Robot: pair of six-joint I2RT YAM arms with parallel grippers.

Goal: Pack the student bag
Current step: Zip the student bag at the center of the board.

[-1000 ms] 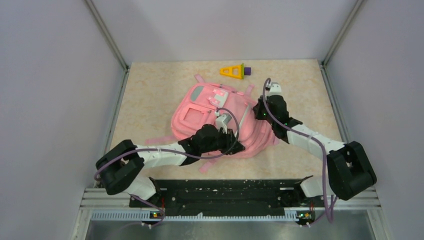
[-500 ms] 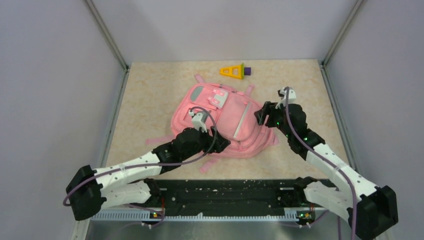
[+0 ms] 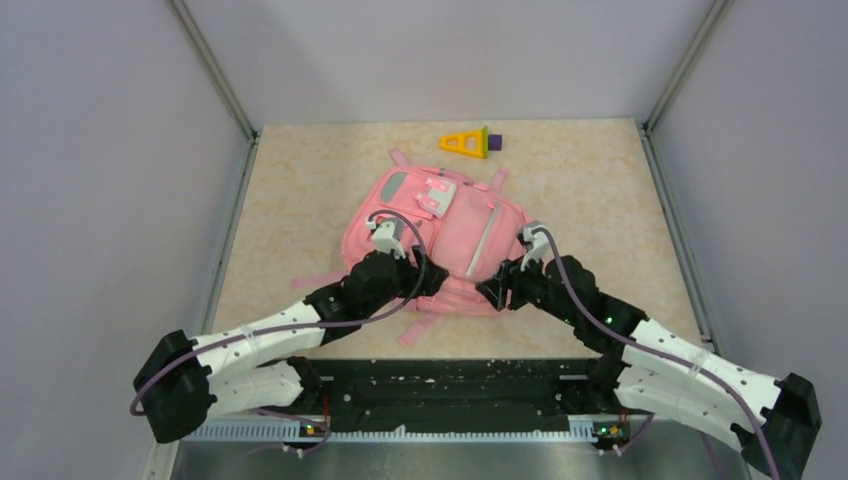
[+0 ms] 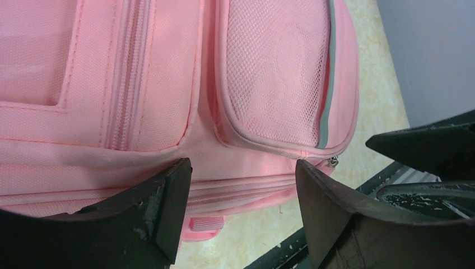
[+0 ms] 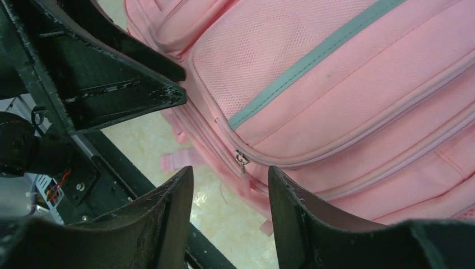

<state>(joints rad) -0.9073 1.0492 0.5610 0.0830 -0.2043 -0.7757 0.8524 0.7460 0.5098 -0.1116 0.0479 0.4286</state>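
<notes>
- Tabletop point(image 3: 300, 190): beige, carries everything.
- Bag point(image 3: 455, 235): pink, lies flat mid-tabletop with its pockets facing up.
- Left tool point(image 4: 242, 168): fingers wide apart, holding nothing, at the bag's near edge.
- Right tool point(image 5: 231, 175): fingers parted, empty, near the left one at the same edge.
- Toy point(image 3: 468, 143): yellow and purple, beyond the bag and apart from it.

student bag point(image 3: 455, 235): matt woven pink cloth, partly fine mesh

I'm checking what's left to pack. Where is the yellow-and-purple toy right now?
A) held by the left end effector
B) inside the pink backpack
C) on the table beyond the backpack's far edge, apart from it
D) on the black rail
C: the top view shows the yellow-and-purple toy lying on the table past the pink backpack, not touching it.
</notes>
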